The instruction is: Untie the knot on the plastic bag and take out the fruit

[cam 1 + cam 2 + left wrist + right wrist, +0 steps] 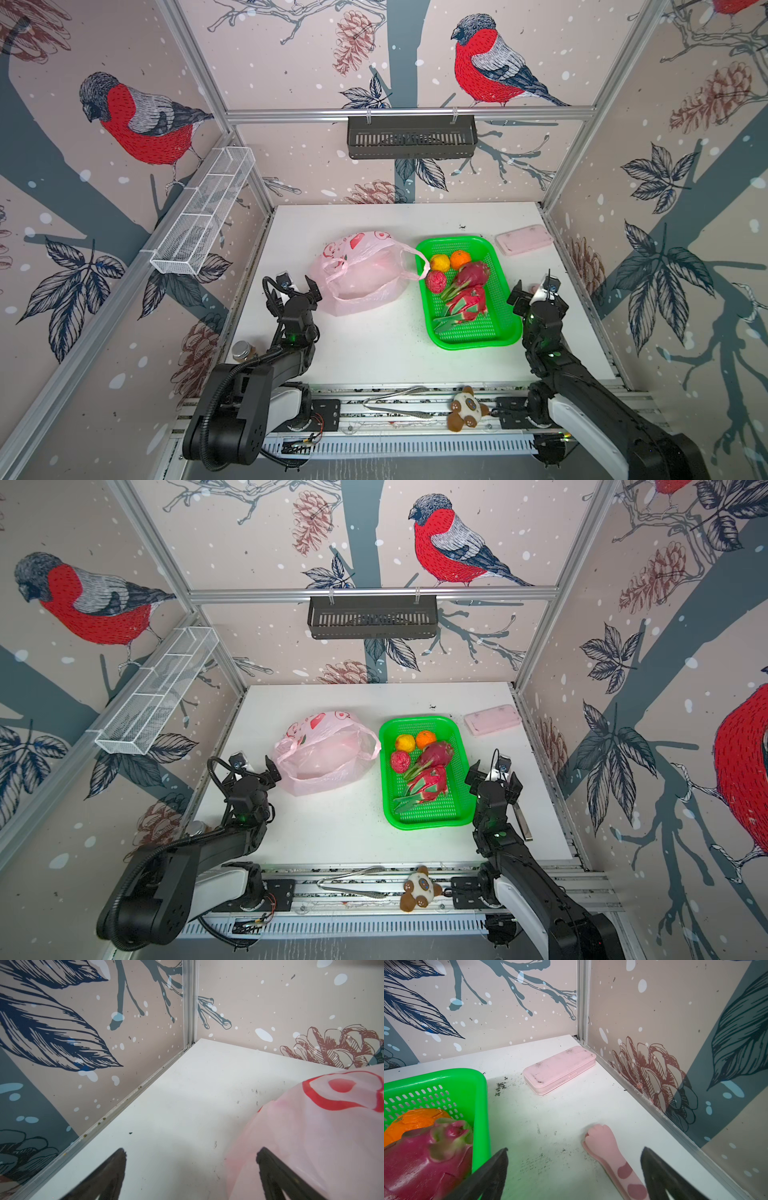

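The pink plastic bag lies slack on the white table, mouth open, its handles lying as loose loops; no knot shows. The fruit sits in a green basket to its right: yellow citrus, orange citrus, bumpy red ball and two dragon fruits. My left gripper stands open at the bag's left edge, one finger against the plastic. My right gripper is open and empty, right of the basket.
A flat pink case lies at the back right. A pink paw-shaped stick lies under my right gripper. A plush toy and tongs rest on the front rail; a jar stands at the left edge.
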Robot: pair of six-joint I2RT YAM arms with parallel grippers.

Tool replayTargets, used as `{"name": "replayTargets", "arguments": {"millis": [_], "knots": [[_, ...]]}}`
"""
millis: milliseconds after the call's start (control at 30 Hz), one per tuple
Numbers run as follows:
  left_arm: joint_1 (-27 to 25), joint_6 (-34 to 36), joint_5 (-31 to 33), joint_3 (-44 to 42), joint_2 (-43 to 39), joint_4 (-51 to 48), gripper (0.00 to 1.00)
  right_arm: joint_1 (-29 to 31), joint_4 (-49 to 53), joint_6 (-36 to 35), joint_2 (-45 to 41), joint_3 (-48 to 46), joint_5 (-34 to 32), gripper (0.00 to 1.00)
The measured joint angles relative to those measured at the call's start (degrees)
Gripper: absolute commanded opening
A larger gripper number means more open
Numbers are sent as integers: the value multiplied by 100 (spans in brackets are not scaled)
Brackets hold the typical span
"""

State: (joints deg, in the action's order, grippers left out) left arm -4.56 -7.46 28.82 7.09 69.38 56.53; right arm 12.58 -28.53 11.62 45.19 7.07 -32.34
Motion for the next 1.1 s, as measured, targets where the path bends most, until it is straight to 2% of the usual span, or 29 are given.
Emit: {"name": "replayTargets", "arguments": {"millis": [600, 800, 1100], "knots": [[11, 452, -643, -33, 1961, 2437, 98, -267, -1104, -350, 850, -7, 358, 99], [17, 494, -726, 68, 2028, 2566, 99, -485, -1665, -442, 1276, -22, 560, 99], [17, 494, -750, 483, 2028, 2118, 99, -719, -2371, -557, 2074, 76, 846, 99]]}}
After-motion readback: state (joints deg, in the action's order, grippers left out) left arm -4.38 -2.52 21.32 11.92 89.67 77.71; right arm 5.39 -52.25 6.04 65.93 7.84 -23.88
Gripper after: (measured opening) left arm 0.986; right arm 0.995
